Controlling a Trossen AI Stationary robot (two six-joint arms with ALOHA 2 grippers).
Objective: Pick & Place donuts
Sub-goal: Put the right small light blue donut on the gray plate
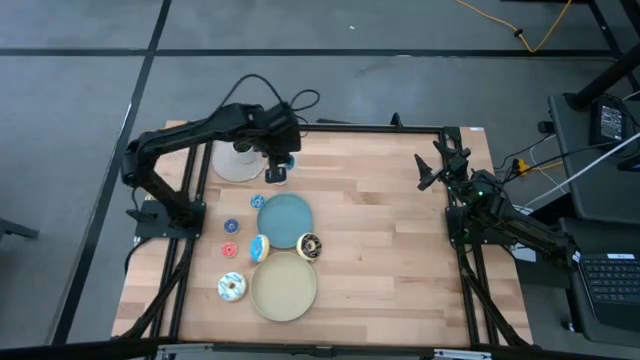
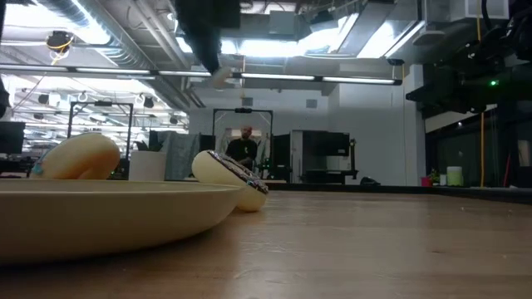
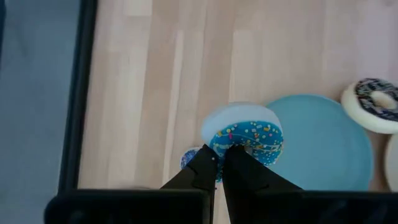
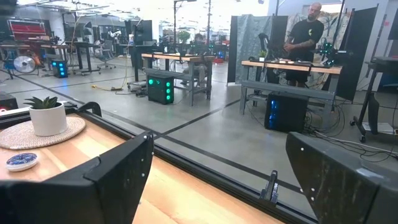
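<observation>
My left gripper (image 1: 277, 168) hangs above the table's far left part, shut on a donut (image 3: 249, 134) with blue sprinkled icing and a white underside. Under it lie a tiny blue donut (image 3: 186, 158) and the blue plate (image 3: 323, 143). On the wood rest further donuts: a tiny blue one (image 1: 232, 226), a red one (image 1: 230, 248), a blue-and-orange one (image 1: 260, 247), a chocolate one (image 1: 309, 245) and a white-sprinkled one (image 1: 232, 287). My right gripper (image 4: 227, 180) waits open at the table's right edge. My left gripper pinches the blue-iced donut at its edge (image 3: 231, 144) between its two fingers, which slant down from above. The fingertips cover the exact spot. The donut is lifted clear of the table and tilted, its iced face turned toward the wrist.
A beige plate (image 1: 283, 288) lies near the front edge, just before the blue plate (image 1: 285, 220). A round mat with a potted plant (image 1: 238, 160) sits at the far left. A black frame (image 1: 400, 127) rims the table. The wood to the right of the plates is bare.
</observation>
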